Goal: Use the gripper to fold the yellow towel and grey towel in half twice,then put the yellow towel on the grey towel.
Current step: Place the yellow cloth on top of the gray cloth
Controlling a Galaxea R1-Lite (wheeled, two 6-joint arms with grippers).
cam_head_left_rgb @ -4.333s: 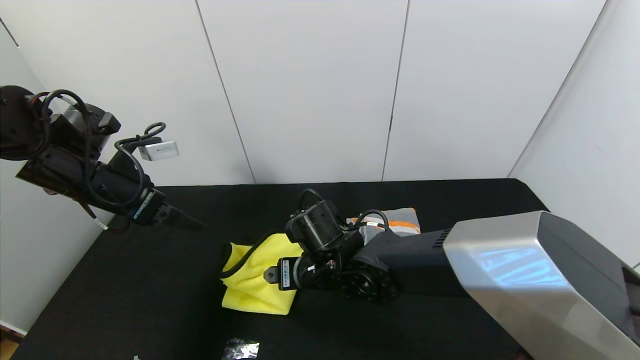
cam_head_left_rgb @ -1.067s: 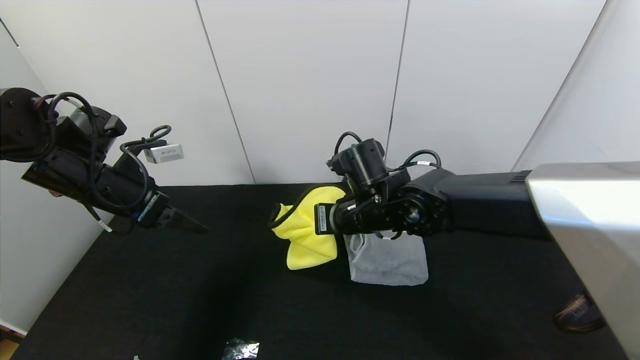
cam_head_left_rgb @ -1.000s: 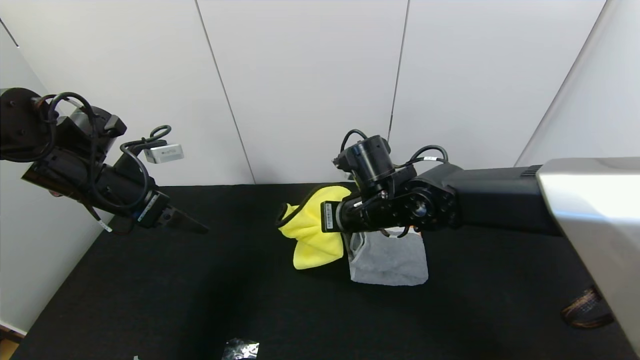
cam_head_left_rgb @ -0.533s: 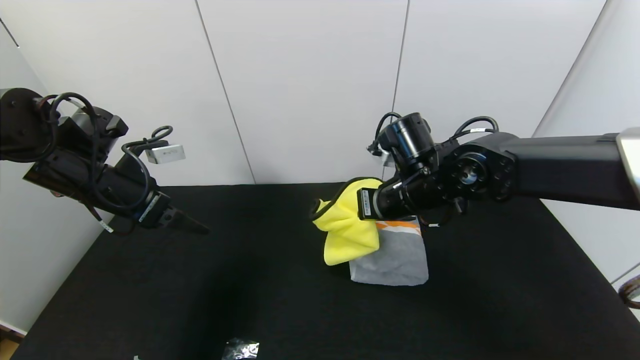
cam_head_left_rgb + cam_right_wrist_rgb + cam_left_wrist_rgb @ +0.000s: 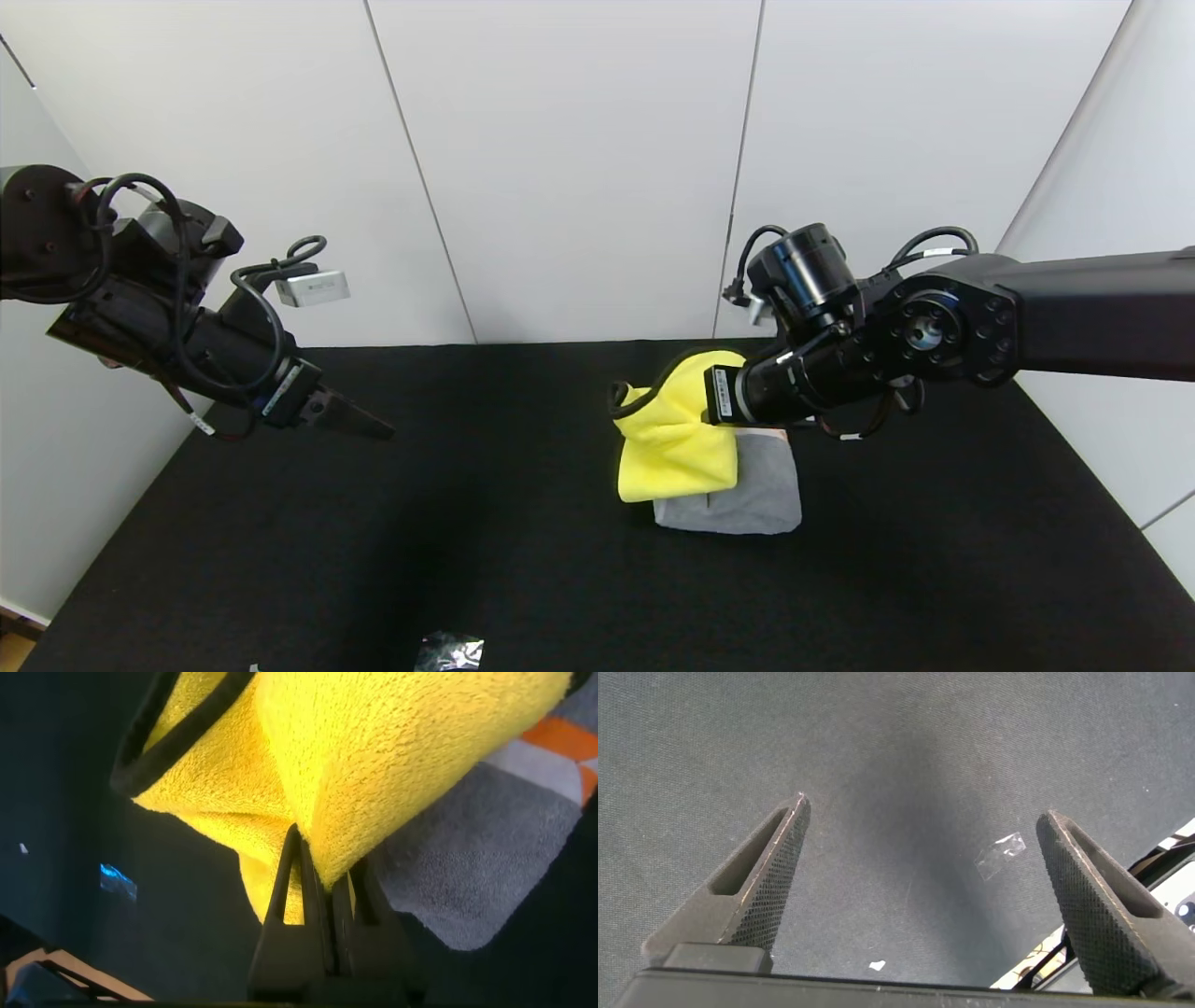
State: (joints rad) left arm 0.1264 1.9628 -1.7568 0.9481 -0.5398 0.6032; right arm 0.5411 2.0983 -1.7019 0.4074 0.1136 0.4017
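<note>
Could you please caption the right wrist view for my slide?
Right pincer shut on the yellow towel, hanging over the grey towel.

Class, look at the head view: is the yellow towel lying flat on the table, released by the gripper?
No: the right gripper holds the yellow towel above the grey towel.

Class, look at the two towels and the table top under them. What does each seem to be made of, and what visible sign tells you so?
Yellow towel: looks like plush microfibre; fuzzy nap, thin black edging, and it droops softly from the right gripper.
Grey towel: probably terry cloth; flecked grey pile, matte, with an orange stripe.
Table: covered in black matte material, possibly felt or fabric; fine grain, no shine.
</note>
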